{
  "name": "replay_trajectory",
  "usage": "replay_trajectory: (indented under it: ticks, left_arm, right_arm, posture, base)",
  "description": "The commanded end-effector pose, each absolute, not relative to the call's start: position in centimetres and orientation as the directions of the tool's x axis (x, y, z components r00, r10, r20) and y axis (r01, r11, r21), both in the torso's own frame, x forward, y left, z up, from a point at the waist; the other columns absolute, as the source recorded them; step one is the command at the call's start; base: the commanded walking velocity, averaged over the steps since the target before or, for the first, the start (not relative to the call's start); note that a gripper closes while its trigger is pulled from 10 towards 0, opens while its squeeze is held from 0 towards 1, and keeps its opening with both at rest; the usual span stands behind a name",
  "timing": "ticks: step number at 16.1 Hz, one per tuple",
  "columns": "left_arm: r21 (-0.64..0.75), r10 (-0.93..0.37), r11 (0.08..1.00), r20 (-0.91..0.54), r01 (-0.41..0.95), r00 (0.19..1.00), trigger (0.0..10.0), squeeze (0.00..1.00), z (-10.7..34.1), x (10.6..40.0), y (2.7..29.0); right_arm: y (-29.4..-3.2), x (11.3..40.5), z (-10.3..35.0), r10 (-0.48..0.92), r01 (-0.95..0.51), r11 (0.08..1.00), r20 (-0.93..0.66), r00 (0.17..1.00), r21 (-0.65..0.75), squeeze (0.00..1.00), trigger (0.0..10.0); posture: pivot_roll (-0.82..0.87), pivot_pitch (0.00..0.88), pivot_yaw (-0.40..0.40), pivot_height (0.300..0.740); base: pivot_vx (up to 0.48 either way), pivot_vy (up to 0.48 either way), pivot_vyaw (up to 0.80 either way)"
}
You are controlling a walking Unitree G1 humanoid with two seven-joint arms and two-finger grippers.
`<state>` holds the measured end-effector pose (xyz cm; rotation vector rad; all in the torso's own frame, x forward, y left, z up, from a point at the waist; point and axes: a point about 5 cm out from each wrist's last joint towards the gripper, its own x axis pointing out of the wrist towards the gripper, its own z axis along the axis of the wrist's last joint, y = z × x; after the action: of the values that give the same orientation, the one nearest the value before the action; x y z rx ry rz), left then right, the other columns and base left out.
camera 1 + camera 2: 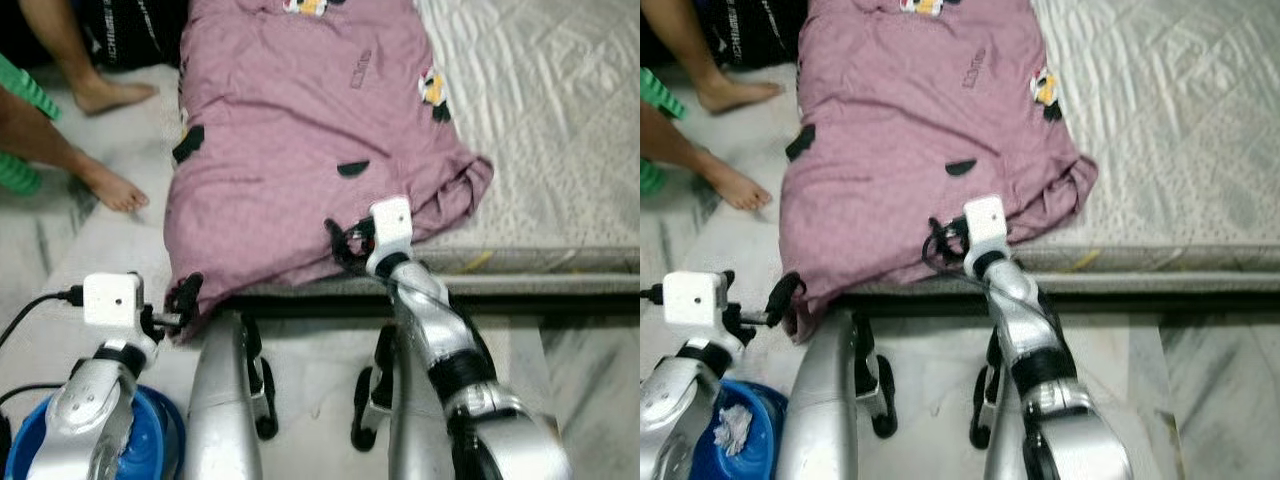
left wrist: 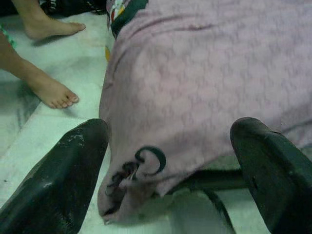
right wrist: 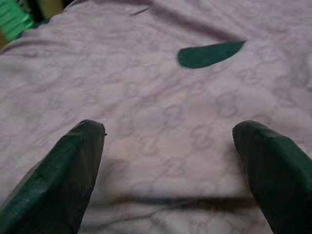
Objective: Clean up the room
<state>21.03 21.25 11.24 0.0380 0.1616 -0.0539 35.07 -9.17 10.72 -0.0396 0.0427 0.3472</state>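
A mauve blanket (image 1: 300, 140) is lying spread over the near side of a bed's white mattress (image 1: 540, 120), its lower left corner hanging over the bed edge toward the marble floor (image 1: 90, 250).

The left claw (image 1: 185, 298) is hovering right at that drooping corner, its fingers (image 2: 58, 180) spreading wide with the corner sitting between and just beyond them; nothing is being gripped. The right claw (image 1: 345, 240) is reaching over the blanket's near edge, its fingers (image 3: 63, 175) also standing wide apart, with the patterned cloth and a dark patch (image 3: 209, 53) lying just ahead of them. It is holding nothing.

Beyond the left claw and further to its left, a person's bare feet (image 1: 110, 185) are resting on the floor. Behind the left claw, beneath the arm, a blue bin (image 1: 745, 440) is sitting with crumpled white paper (image 1: 733, 425) inside.
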Motion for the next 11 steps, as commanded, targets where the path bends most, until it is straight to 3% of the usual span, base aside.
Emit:
replay_trajectory:
  ticks: [1,7,11]
  left_arm:
    - [0.041,-0.075,0.996,-0.188,0.084,0.979,10.0,0.0,11.2,20.6,21.0]
    - [0.054,-0.091,0.993,-0.201,0.104,0.975,10.0,0.0,11.5,20.5,20.7]
    - [0.041,-0.103,0.993,-0.203,0.113,0.974,10.0,0.0,11.2,20.7,20.0]
  right_arm:
    - [-9.2,35.5,10.7,0.31,-0.31,0.951,-0.052,0.949,0.003,0.0,10.0]
    - [-8.5,38.0,11.9,0.2,-0.178,0.974,-0.163,0.966,0.139,0.0,10.0]
    - [-11.2,36.2,7.0,0.048,0.084,0.962,-0.463,0.885,0.259,0.0,10.0]
  posture:
    - [0.24,0.378,0.014,0.572]
    - [0.26,0.383,0.011,0.572]
    - [0.25,0.373,0.005,0.572]
  base:
    - [0.0,0.0,0.0]
    - [0.0,0.0,0.0]
    - [0.0,0.0,0.0]
